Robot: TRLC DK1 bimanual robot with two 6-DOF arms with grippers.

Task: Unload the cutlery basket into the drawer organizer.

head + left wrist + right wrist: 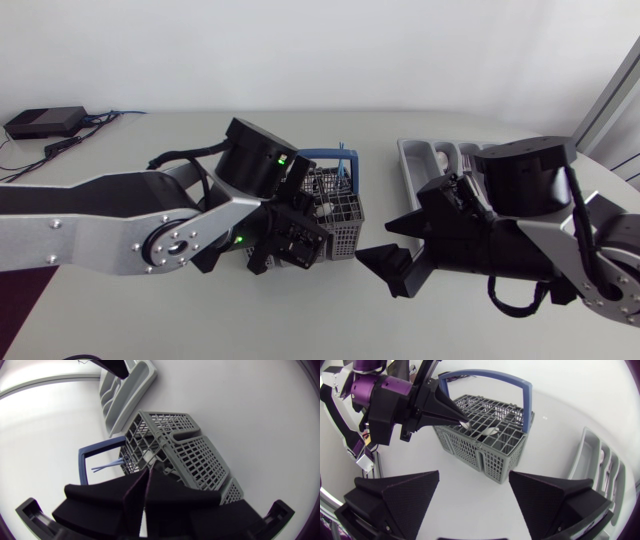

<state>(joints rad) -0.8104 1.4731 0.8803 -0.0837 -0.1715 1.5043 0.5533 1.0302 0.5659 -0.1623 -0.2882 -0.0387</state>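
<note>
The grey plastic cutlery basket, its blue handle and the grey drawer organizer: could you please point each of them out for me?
Grey plastic lattice cutlery basket (466, 451): right wrist view, on its near side wall.
Blue handle (485, 373): right wrist view, on the top bar.
Grey drawer organizer (407, 165): head view, on its left rim.

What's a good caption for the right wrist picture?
Shut left hand pokes into the grey cutlery basket; open right hand hovers before it.

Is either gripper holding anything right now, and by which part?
Left gripper seems to pinch the top end of a pale cutlery piece in the grey plastic cutlery basket; right gripper is open, empty.
</note>
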